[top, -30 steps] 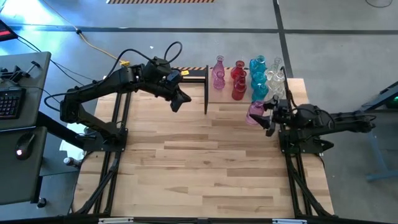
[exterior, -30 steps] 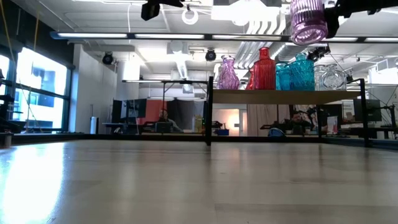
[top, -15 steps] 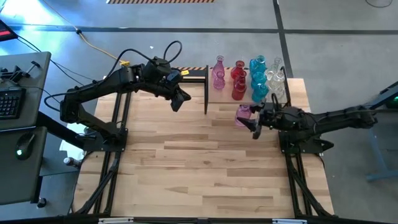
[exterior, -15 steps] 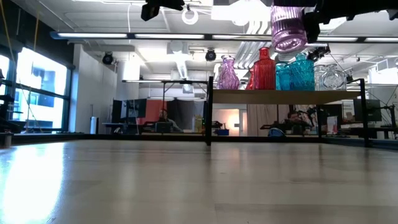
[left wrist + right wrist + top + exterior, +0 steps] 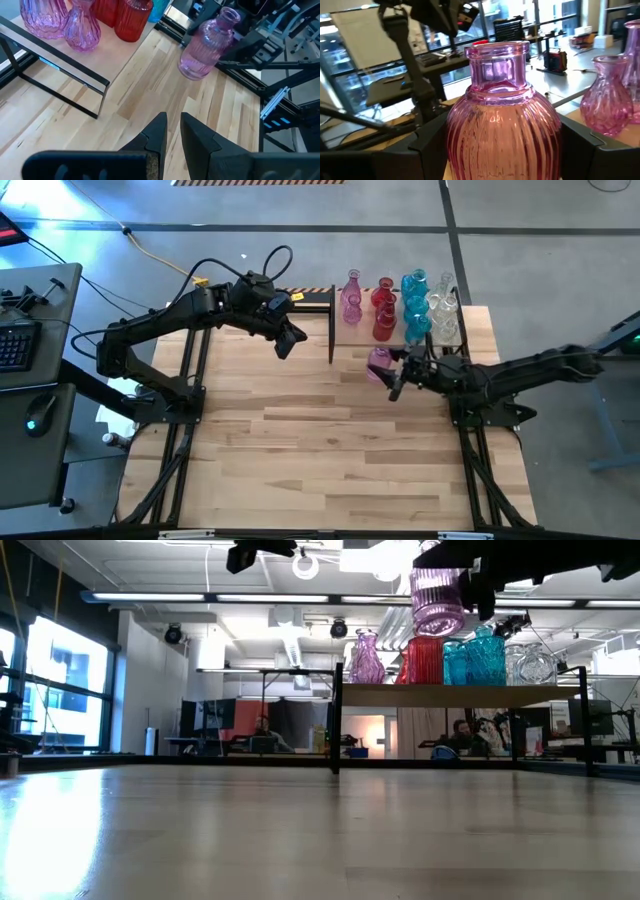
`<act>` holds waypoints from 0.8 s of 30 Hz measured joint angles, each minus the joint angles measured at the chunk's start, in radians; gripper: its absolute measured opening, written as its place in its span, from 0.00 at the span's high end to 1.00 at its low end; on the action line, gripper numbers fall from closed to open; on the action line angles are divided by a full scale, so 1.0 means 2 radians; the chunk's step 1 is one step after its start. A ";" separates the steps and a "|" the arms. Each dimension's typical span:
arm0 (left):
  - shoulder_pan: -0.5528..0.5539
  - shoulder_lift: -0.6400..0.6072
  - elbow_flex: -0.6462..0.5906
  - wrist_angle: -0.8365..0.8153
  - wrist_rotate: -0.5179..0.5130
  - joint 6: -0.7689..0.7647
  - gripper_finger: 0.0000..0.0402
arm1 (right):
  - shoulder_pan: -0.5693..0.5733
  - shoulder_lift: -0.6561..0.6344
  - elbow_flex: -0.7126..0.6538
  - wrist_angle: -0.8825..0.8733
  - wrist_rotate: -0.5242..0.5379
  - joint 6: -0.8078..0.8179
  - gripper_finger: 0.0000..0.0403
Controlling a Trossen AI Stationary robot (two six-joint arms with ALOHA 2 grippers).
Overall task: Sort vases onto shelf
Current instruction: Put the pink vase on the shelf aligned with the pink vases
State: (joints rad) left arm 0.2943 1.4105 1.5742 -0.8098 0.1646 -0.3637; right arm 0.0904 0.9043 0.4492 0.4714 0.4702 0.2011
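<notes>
High view: right end effector (image 5: 393, 374) is pinching a ribbed pink vase (image 5: 379, 363), holding it up off the tabletop (image 5: 330, 440), just in front of the shelf (image 5: 455, 330) w/ the vase's neck upright. Low view is showing that vase (image 5: 437, 598) hanging above shelf level, in front of the red ones, clear of the board. Right wrist view: the vase body (image 5: 502, 135) is sitting between both dark fingers (image 5: 427, 145), which are pressing its sides.

Left end effector (image 5: 284, 343) is hovering over the tabletop's far left part, beside the shelf's black end bar, holding nothing; left wrist view is showing its fingers (image 5: 155, 135) nearly pressed together, only a thin slit between them.

On the shelf, the other vases are standing in rows by colour: pink (image 5: 351, 300) at the left end, then red (image 5: 383, 308), turquoise (image 5: 416, 305), clear (image 5: 444, 305) nearest the right end. All upright, close together
</notes>
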 joint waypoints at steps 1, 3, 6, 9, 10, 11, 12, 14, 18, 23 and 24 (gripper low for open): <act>0.000 0.000 0.000 0.000 0.000 0.000 0.89 | 0.000 0.006 0.000 0.009 0.005 0.000 0.36; 0.000 0.000 0.000 0.000 0.000 0.000 0.89 | 0.000 0.020 0.000 0.030 0.015 0.000 0.36; 0.000 0.000 0.000 0.000 0.000 0.000 0.89 | 0.000 0.043 0.000 0.055 0.025 -0.002 0.36; 0.000 0.000 0.000 0.000 0.000 0.000 0.89 | 0.000 0.066 0.000 0.088 0.031 -0.001 0.36; 0.000 0.000 0.000 0.000 0.000 0.000 0.89 | 0.000 0.074 0.000 0.099 0.031 -0.002 0.36; 0.000 0.000 0.000 0.000 0.000 0.000 0.89 | 0.000 0.081 0.000 0.109 0.032 -0.004 0.36; 0.000 0.000 0.000 0.000 0.000 0.000 0.89 | 0.000 0.088 0.000 0.119 0.038 -0.009 0.36; 0.000 0.000 0.000 0.000 0.000 0.000 0.89 | 0.000 0.103 0.000 0.133 0.044 -0.013 0.36; 0.000 0.000 0.000 0.000 0.000 0.000 0.89 | 0.000 0.129 0.019 0.133 0.053 -0.013 0.36; 0.000 0.000 0.000 0.000 0.000 0.000 0.89 | 0.000 0.171 0.063 0.106 0.055 -0.035 0.36; 0.000 0.000 0.000 0.000 0.000 0.000 0.89 | 0.000 0.180 0.073 0.100 0.060 -0.035 0.36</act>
State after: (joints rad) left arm 0.2943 1.4105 1.5742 -0.8095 0.1648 -0.3637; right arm 0.0906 1.2647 0.5945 0.6714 0.5907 0.1307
